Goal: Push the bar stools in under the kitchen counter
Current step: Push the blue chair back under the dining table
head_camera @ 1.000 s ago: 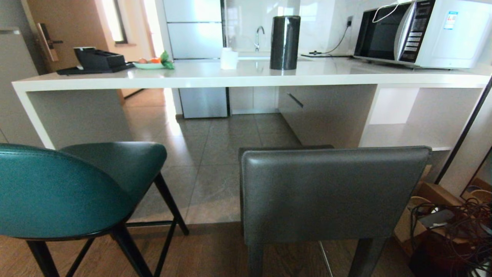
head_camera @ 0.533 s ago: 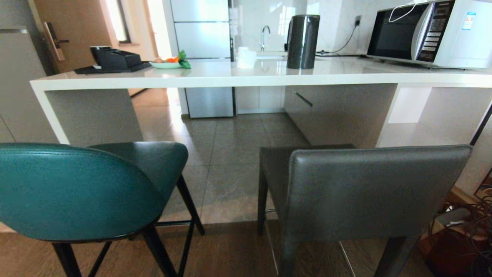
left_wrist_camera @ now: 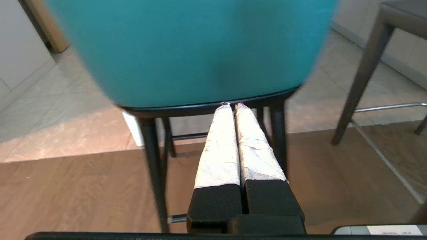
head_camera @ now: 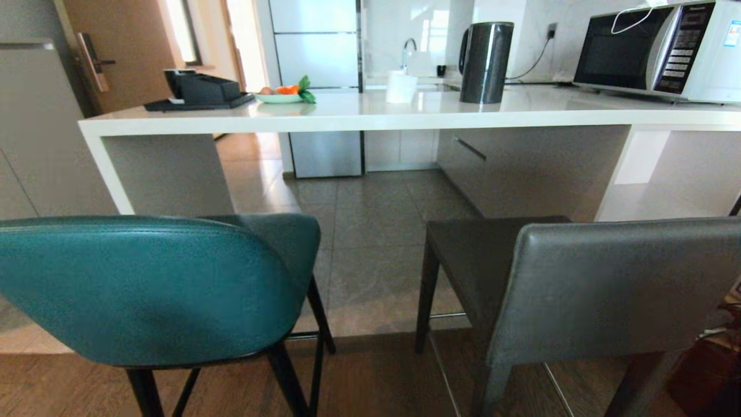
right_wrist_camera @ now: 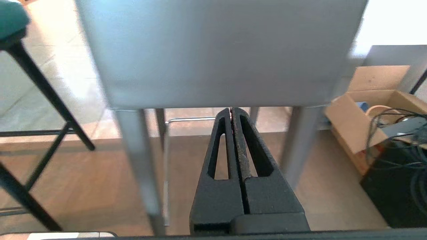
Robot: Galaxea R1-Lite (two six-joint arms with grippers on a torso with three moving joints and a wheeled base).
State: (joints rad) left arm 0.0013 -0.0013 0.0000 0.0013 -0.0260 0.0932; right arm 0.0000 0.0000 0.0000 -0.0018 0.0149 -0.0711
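Head view, Panasonic microwave (head_camera: 660,52), both hands pressed closed, empty, behind stools.

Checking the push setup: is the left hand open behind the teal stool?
No. The left hand has its fingers pressed together, tips at the lower back edge of the teal stool.
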